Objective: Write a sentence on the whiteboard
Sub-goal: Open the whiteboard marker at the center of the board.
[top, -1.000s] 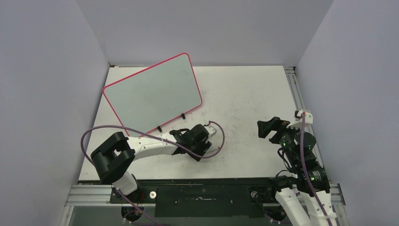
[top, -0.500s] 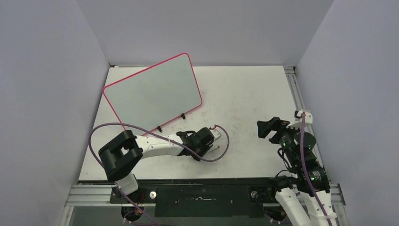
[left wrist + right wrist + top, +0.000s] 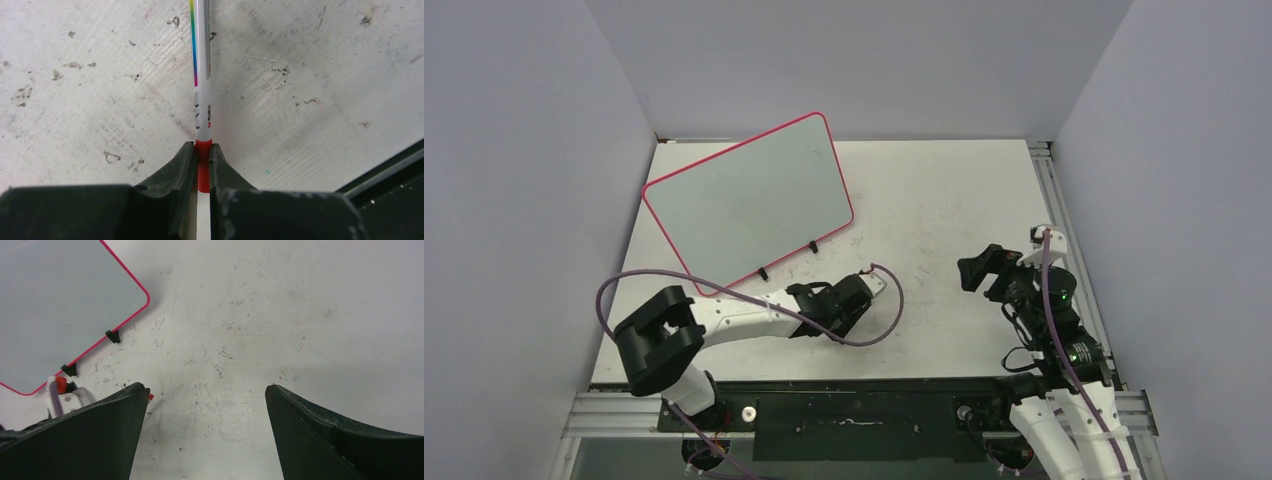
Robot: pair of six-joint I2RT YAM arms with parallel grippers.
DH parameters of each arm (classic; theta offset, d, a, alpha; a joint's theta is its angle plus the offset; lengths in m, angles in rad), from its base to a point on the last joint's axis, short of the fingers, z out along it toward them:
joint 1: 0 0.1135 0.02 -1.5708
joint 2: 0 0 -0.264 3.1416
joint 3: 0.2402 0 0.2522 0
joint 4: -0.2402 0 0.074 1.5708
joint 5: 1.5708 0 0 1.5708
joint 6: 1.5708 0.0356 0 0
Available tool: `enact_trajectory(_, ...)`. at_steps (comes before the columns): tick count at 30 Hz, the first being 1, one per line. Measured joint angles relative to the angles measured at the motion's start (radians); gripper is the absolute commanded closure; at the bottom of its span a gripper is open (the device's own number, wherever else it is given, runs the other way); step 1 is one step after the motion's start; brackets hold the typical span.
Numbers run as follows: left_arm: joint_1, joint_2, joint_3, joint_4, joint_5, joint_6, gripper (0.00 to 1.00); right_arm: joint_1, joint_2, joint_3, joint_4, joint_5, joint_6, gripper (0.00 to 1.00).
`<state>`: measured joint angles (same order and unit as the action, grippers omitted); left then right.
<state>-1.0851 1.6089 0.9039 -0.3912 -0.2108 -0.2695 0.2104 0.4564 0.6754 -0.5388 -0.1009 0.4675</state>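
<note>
The whiteboard [image 3: 749, 200], pale grey with a thin red-pink rim and two black clip feet, lies at the table's back left; it also shows in the right wrist view [image 3: 55, 305]. My left gripper [image 3: 849, 305] sits low on the table just in front of the board's feet. In the left wrist view it [image 3: 202, 147] is shut on a white marker [image 3: 201, 75] with a rainbow stripe and a red band, which lies along the table. My right gripper [image 3: 977, 270] hovers open and empty at the right, fingers [image 3: 320, 430] wide apart.
The scuffed white table [image 3: 944, 200] is enclosed by grey walls on three sides. A black rail [image 3: 390, 170] runs along the near edge. A purple cable [image 3: 724, 278] loops over the left arm. The marker's red tip [image 3: 150, 396] peeks beside my right gripper's left finger.
My left gripper has stayed low and closed on the marker. My right arm has moved left and a little farther out over the table.
</note>
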Motion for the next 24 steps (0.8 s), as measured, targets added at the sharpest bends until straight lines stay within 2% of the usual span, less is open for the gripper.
enact_trajectory(7,0.007,-0.237,-0.015,-0.038,-0.002,-0.016,1.0,0.0,0.135,-0.027,0.048,-0.139,0.012,0.1)
enact_trajectory(12,0.078,-0.378,0.02,-0.099,0.026,0.024,1.0,0.0,0.284,-0.026,0.12,-0.408,0.002,0.1)
enact_trajectory(15,0.124,-0.447,0.025,-0.104,0.085,0.1,1.0,0.004,0.385,-0.025,0.161,-0.589,0.005,0.07)
enact_trajectory(19,0.128,-0.52,-0.009,-0.057,0.22,0.206,1.0,0.035,0.448,-0.025,0.207,-0.756,0.023,0.03)
enact_trajectory(24,0.127,-0.537,-0.072,-0.039,0.348,0.287,1.0,0.077,0.452,-0.002,0.225,-0.861,0.031,0.13)
